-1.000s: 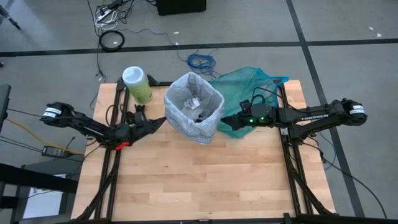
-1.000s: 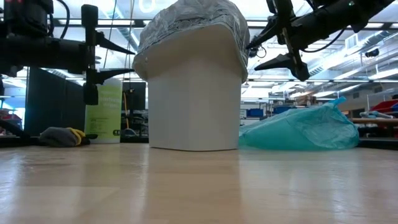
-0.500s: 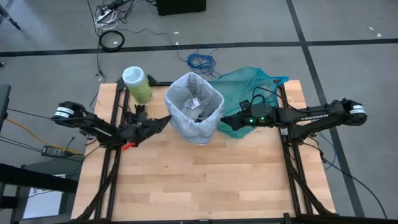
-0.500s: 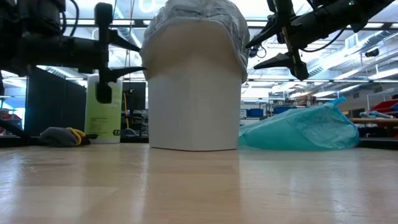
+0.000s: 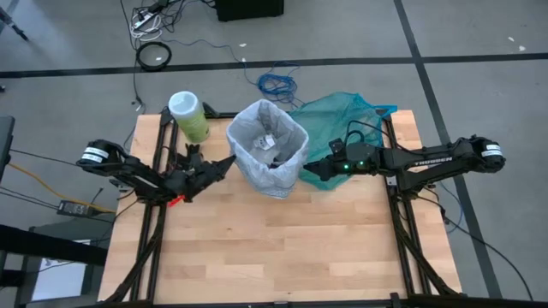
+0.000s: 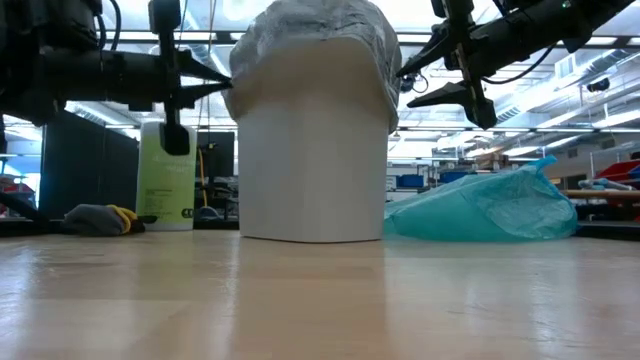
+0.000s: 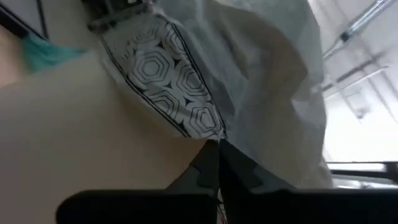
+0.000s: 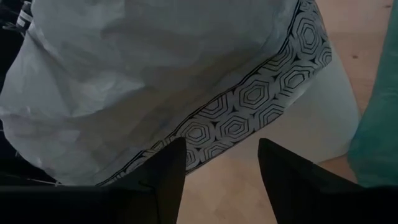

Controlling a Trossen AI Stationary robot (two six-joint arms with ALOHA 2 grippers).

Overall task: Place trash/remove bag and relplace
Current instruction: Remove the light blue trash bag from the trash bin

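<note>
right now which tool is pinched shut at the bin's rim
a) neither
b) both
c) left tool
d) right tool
c: the left tool has its fingers closed together against the bag folded over the bin rim, while the right tool shows a clear gap between its fingers.

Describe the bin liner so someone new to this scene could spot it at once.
Find the white bin at the back middle of the wooden table. The bag is the pale grey, crinkly film folded over its rim. Unlike the teal bag lying beside the bin, it sits in the bin.
</note>
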